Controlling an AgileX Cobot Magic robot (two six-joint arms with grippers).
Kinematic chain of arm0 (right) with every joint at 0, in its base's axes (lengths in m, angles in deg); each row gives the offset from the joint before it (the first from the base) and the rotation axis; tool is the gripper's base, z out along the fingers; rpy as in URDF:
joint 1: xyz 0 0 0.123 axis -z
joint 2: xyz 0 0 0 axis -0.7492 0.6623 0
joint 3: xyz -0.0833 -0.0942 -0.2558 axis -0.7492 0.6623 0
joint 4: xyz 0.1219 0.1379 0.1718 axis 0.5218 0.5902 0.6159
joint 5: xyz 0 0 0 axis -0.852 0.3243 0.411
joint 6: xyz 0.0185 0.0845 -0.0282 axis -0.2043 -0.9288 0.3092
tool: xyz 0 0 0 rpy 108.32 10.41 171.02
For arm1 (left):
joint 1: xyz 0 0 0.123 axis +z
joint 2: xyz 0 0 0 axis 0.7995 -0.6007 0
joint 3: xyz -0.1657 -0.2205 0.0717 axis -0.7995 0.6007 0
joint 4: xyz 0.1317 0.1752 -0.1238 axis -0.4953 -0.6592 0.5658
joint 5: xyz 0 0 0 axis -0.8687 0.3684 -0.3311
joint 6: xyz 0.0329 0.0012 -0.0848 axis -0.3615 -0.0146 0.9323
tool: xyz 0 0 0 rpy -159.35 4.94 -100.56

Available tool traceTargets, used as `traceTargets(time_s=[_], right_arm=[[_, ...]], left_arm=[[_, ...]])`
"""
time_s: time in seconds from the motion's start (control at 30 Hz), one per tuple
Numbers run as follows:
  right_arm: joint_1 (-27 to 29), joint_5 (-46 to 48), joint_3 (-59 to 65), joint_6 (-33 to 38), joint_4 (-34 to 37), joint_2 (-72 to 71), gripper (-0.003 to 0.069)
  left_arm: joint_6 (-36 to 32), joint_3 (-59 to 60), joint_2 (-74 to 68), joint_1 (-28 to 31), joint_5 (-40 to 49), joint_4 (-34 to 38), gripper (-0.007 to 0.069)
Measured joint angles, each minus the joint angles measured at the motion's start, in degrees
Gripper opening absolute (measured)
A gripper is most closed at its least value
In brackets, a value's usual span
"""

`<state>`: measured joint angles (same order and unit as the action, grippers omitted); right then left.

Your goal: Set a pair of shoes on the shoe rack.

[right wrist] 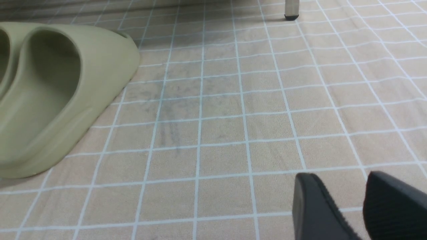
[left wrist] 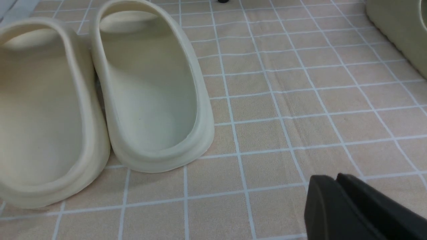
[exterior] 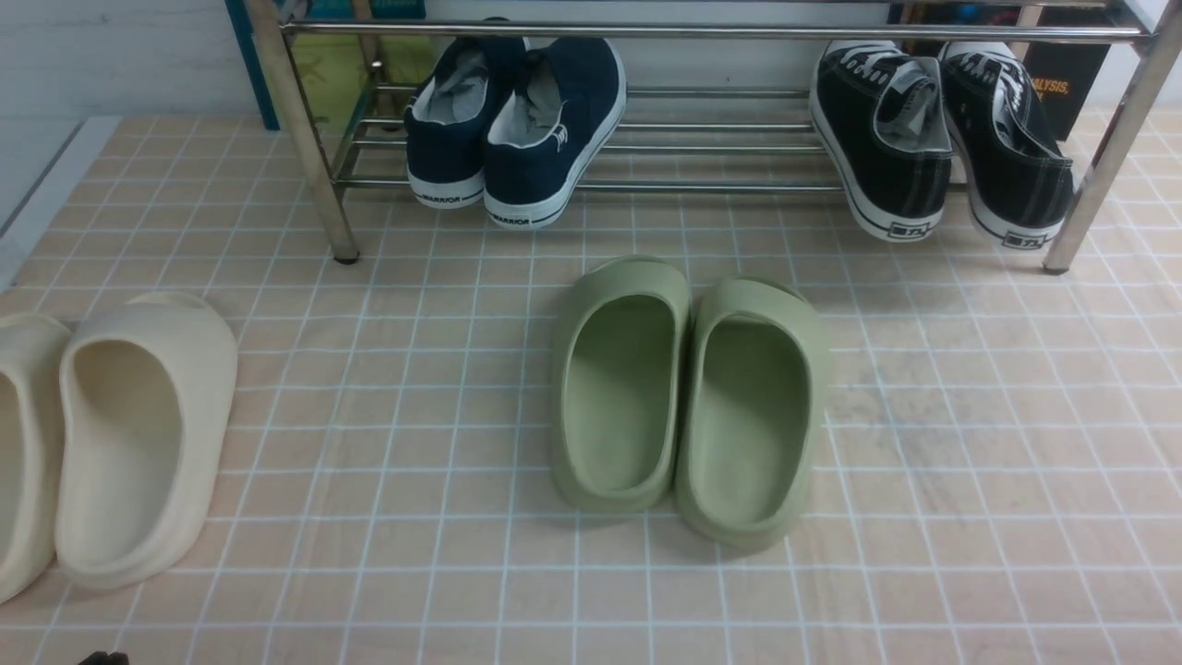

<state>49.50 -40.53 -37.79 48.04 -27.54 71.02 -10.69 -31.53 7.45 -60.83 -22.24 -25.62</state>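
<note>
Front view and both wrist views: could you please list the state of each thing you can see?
Navy shoes: on the shoe rack, heels outward, side by side.
Black lace-up shoes: on the rack, heels outward.
Green slides: on the floor, paired, upright.
Cream slides: on the floor, paired, upright.
Left gripper: fingers together, empty.
Right gripper: fingers apart, empty.

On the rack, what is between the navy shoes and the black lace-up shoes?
Nothing: in the front view only bare bars of the shoe rack separate the navy shoes from the black lace-up shoes.
</note>
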Motion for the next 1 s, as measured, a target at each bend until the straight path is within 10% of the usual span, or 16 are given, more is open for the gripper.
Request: traceTargets(time_s=[1.0], right_arm=[[0.0,0.0,0.0,0.0,0.0,0.0,0.0238]], left_arm=[[0.0,0.0,0.0,0.0,0.1,-0.1,0.0081]])
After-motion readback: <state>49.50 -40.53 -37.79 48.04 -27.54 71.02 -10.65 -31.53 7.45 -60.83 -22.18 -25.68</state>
